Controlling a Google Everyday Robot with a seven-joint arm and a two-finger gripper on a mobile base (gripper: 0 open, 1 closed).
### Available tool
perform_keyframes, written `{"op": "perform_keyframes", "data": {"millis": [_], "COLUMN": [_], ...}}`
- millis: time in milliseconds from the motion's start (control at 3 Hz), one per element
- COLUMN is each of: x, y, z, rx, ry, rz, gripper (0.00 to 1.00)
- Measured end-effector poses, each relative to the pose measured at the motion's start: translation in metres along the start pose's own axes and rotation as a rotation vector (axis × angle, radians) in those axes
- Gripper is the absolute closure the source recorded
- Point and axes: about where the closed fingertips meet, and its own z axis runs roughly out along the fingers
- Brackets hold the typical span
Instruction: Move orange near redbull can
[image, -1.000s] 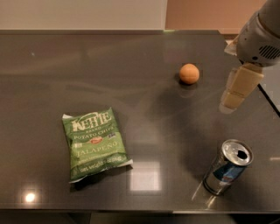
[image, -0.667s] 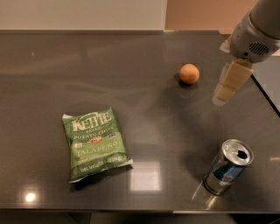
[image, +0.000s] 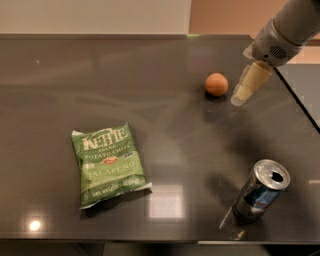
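Observation:
The orange (image: 216, 84) is a small round fruit resting on the dark table (image: 165, 140), right of centre toward the back. The redbull can (image: 261, 191) stands upright near the front right, silver top with a dark drinking hole facing up. My gripper (image: 240, 97) hangs from the grey arm at the upper right, its cream fingers pointing down and left, just right of the orange and apart from it. It holds nothing that I can see.
A green Kettle jalapeño chip bag (image: 108, 164) lies flat at the front left. The table's right edge (image: 300, 105) runs diagonally just past the gripper. The front edge lies just below the can.
The gripper has moved left and slightly back, closing in on the right side of the orange. The orange, can and chip bag have not moved.

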Motion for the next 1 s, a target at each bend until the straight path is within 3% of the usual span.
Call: {"op": "perform_keyframes", "data": {"millis": [667,1000], "x": [-0.003,-0.007], "y": [-0.048,-0.051], "z": [0.048,0.062], "rx": [-0.033,-0.047], "ry": [-0.088,-0.133], "rz": [0.034,0.024], "gripper": [0.00,0.00]}}
